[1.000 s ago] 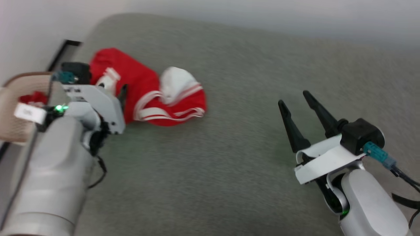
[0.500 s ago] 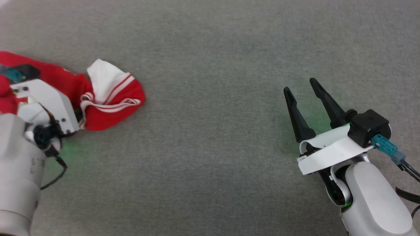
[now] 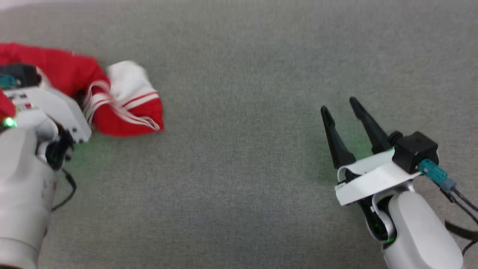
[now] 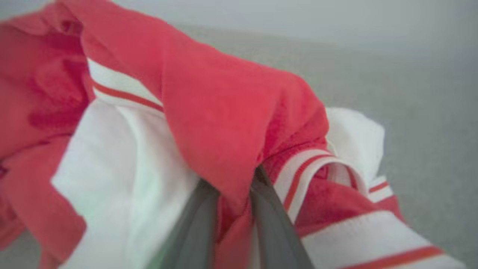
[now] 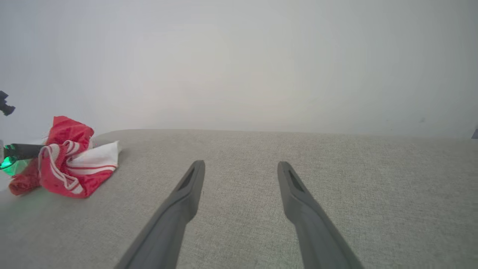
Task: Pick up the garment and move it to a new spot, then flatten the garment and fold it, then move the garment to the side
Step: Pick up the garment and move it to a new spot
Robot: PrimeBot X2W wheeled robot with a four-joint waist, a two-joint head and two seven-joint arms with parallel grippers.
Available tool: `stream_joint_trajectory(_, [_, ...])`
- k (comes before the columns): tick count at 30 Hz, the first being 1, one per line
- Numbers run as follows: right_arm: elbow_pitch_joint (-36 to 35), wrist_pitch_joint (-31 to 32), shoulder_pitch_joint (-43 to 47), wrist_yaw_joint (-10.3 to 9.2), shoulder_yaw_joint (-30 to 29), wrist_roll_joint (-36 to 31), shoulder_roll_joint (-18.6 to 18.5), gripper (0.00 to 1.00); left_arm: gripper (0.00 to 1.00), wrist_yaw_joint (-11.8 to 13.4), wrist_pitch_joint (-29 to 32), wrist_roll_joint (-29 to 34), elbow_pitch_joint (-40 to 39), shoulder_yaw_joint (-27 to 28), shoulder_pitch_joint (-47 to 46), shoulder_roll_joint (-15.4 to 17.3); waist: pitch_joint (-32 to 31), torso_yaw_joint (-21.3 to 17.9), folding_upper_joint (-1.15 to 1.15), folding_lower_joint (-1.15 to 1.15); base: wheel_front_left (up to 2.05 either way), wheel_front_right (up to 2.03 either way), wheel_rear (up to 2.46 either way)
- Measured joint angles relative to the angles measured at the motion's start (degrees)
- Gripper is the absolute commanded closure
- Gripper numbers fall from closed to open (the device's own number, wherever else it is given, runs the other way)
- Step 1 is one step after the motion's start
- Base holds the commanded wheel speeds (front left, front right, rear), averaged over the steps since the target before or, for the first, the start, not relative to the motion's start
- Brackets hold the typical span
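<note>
While our left gripper point(image 4: 234, 179) pinches the garment point(image 4: 224, 112) at nine o'clock, we should lift it clear of the surface point(image 3: 239, 168) before carrying; our right gripper point(image 3: 338, 104) stands open at three.

garment point(image 3: 119, 121): red; white panels; white trim with thin red stripes
worktop point(image 3: 239, 186): plain grey; fine woven fleck
right gripper point(image 3: 338, 104): black fingers; white bracket point(image 3: 369, 177); teal connector point(image 3: 433, 173)
left gripper point(image 4: 233, 194): dark grey fingers; white casing point(image 3: 56, 108); green light point(image 3: 8, 122)
wall point(image 5: 239, 56): plain pale grey
</note>
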Motion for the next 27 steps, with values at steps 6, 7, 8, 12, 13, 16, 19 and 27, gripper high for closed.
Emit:
stream_joint_trajectory(6, [-0.01,0.0,3.07,0.0,-1.71,1.18,1.29,0.0,1.0,0.01,-4.52,-2.97,-7.19,-1.69,-1.44,-1.21,-4.33,-0.44,0.0,0.0,0.0,0.0,0.0])
stream_joint_trajectory(7, [-0.08,0.0,3.5,0.0,-2.11,1.27,1.46,0.0,1.0,0.01,-4.31,-4.24,-9.18,-2.24,-1.42,-1.96,-4.89,-0.69,0.0,0.0,0.0,0.0,0.0])
stream_joint_trajectory(8, [-0.19,0.0,3.81,0.0,-2.74,1.38,1.71,0.0,1.0,0.01,-4.12,-5.14,-11.59,-3.12,-1.41,-2.54,-5.34,-1.05,0.0,0.0,0.0,0.0,0.0])
stream_joint_trajectory(12, [-0.66,0.0,5.02,0.0,-4.94,2.13,2.42,0.0,1.0,0.01,-1.29,-9.42,-20.61,-6.55,-1.24,-3.89,-6.38,-3.09,0.0,0.0,0.0,0.0,0.0])
stream_joint_trajectory(13, [-0.86,0.0,5.22,0.0,-5.42,2.25,2.66,0.0,1.0,0.01,-0.03,-10.51,-22.9,-7.7,-1.18,-4.12,-6.51,-3.72,0.0,0.0,0.0,0.0,0.0])
stream_joint_trajectory(16, [-1.44,0.0,5.57,0.0,-6.28,2.69,3.26,0.0,1.0,0.01,5.06,-14.11,-30.1,-12.3,-0.88,-4.76,-6.61,-5.92,0.0,0.0,0.0,0.0,0.0])
stream_joint_trajectory(19, [-2.14,0.0,5.72,0.0,-7.17,3.32,3.79,0.0,1.0,0.01,10.31,-18.24,-36.12,-16.13,-0.77,-4.5,-6.33,-8.63,0.0,0.0,0.0,0.0,0.0])
stream_joint_trajectory(27, [-3.54,0.0,6.45,0.0,-10.37,6.72,4.02,0.0,1.0,0.01,21.86,-23.8,-40.74,-26.57,-2.15,-2.12,-4.34,-16.89,0.0,0.0,0.0,0.0,0.0])
